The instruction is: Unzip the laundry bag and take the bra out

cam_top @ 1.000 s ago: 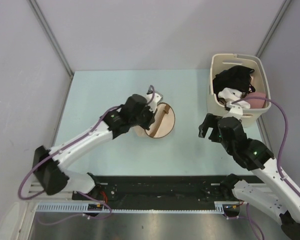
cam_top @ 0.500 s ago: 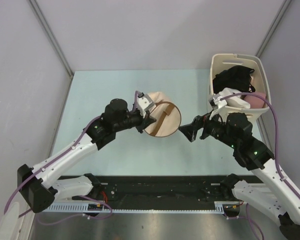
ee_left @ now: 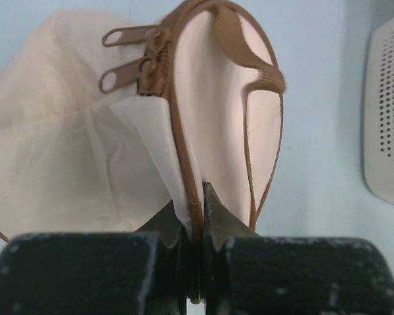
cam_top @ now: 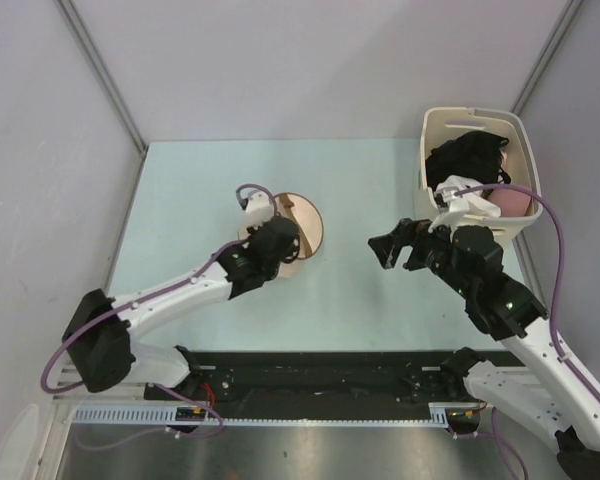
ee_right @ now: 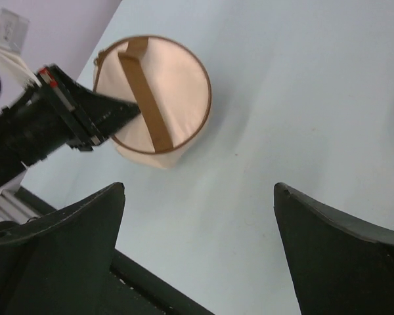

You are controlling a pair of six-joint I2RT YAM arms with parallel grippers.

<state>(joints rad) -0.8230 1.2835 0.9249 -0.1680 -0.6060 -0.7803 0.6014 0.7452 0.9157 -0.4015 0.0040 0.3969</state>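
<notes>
Left jaws pinching laundry bag point(ee_left: 65, 144) rim (brown trim), right jaws wide apart, above table point(cam_top: 360, 180)

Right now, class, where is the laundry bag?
In the top view the bag sits left of centre on the table, its brown rim pinched between the jaws of the left gripper, with the basket off to its right.
</notes>
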